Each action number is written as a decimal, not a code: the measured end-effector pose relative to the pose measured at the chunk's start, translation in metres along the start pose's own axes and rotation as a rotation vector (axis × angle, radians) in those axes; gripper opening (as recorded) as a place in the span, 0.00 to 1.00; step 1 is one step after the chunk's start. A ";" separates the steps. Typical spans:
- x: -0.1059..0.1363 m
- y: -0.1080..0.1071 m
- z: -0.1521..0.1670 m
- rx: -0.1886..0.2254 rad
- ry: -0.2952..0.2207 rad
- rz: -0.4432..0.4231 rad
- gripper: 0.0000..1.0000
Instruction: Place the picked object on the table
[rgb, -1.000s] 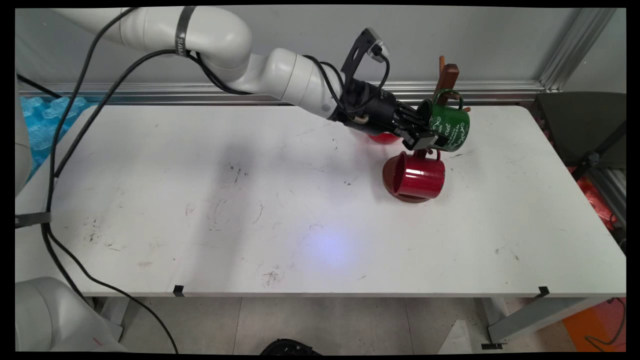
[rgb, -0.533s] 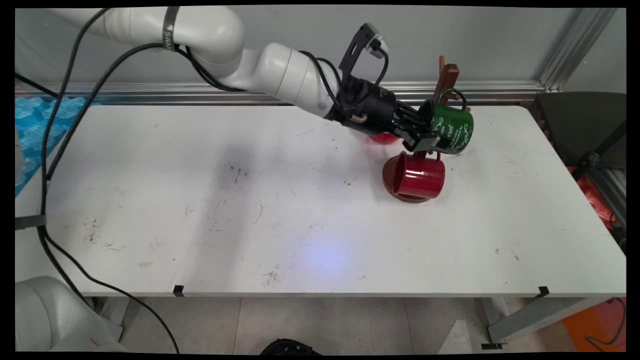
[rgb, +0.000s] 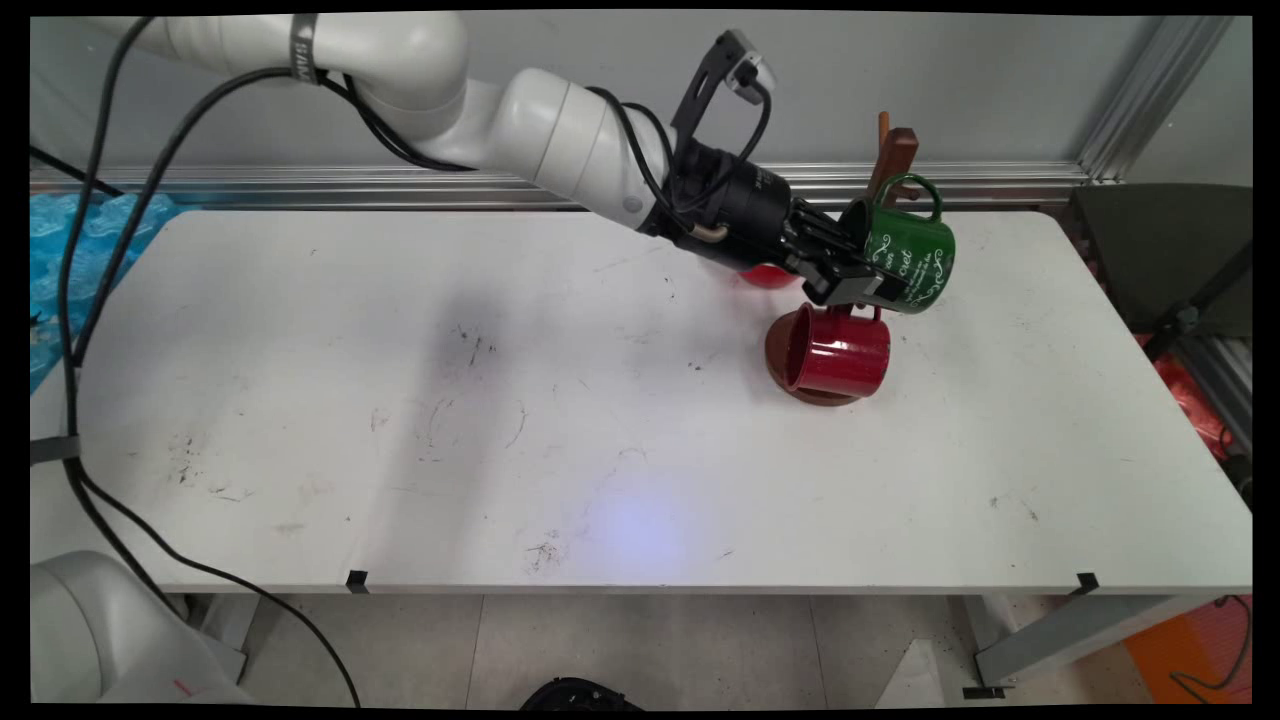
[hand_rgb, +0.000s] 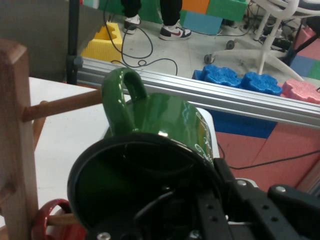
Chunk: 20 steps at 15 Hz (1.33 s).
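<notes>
- Main view, nearest part: the white desk (rgb: 500, 400) carries dark scuff marks on its front half.
- Further back on the right side, a red mug (rgb: 838, 352) hangs sideways from a low peg of a wooden mug rack (rgb: 893, 150), with its mouth to the left. It is just above the round brown base of the rack (rgb: 815, 392).
- Just above the red mug, the gripper (rgb: 850, 270) is closed on the rim of a green mug (rgb: 908, 258), with one finger inside the mug and one finger outside.
- The green mug is tilted, its mouth faces the gripper and white lettering shows on its side. Its handle (rgb: 915, 188) points up, close beside the post of the rack.
- Behind the gripper, a small part of another red thing (rgb: 768, 277) is visible on the desk; I cannot tell what it is.
- Hand view: the handle of the green mug (hand_rgb: 125, 95) is at the tip of a wooden peg (hand_rgb: 65, 106). Whether the peg goes through the handle I cannot tell.
- At the bottom left of the hand view, the red mug's handle (hand_rgb: 50, 220) sits on a lower peg.
</notes>
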<state>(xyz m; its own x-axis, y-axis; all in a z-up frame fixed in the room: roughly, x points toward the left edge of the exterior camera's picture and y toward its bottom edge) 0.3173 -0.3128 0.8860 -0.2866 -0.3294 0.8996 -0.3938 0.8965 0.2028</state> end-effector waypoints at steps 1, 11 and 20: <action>0.001 0.002 -0.002 -0.001 -0.003 0.004 0.00; -0.013 0.010 -0.048 -0.003 -0.136 0.067 0.00; -0.036 -0.032 -0.092 0.063 -0.330 0.224 0.00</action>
<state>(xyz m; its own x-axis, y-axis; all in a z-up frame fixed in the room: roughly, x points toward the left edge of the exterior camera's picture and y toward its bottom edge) 0.4210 -0.3025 0.8831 -0.6323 -0.2146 0.7444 -0.3395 0.9404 -0.0173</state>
